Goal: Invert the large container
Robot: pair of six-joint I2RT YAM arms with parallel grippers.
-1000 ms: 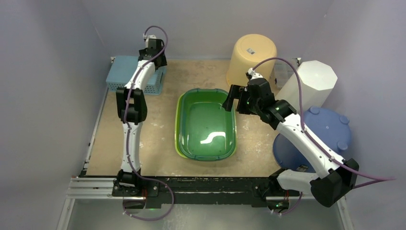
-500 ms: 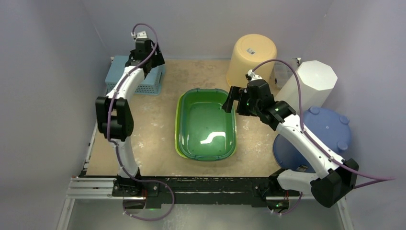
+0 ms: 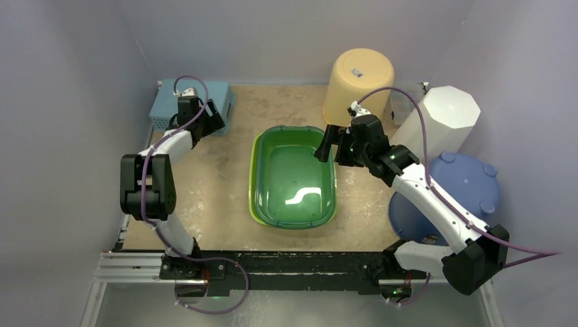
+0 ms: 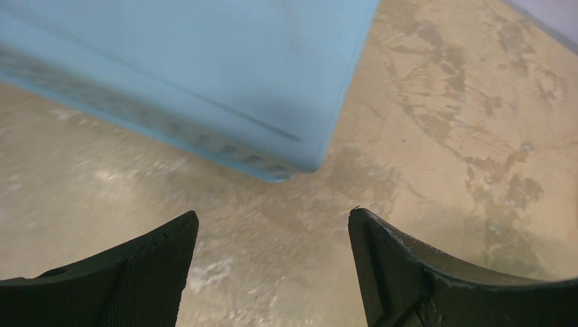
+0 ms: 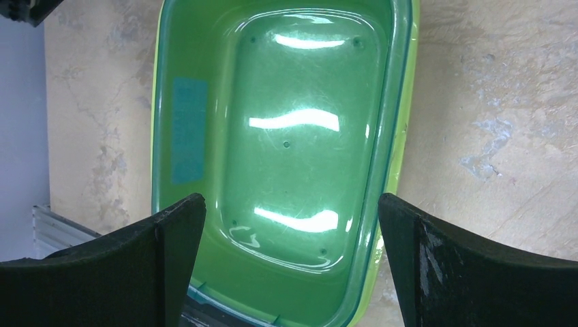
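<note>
The large green container [image 3: 293, 180] sits open side up in the middle of the table; it fills the right wrist view [image 5: 286, 122] and is empty. My right gripper [image 3: 329, 144] is open and hovers above the container's far right end, its jaws spread wide over the inside [image 5: 290, 201] and holding nothing. My left gripper [image 3: 217, 117] is open and empty at the back left, just off the near right corner of a blue basket [image 3: 163, 109]. In the left wrist view the jaws [image 4: 272, 213] hang over bare table with the basket's corner [image 4: 191, 68] just ahead.
An upside-down pale yellow bucket [image 3: 358, 82] stands at the back. A white octagonal bin [image 3: 443, 116] and a blue round tub [image 3: 463, 184] stand at the right, next to my right arm. Walls close in on three sides.
My left arm has folded back to the left, and its gripper has come nearer, from above the blue basket to its near right corner. My right gripper has barely shifted.
</note>
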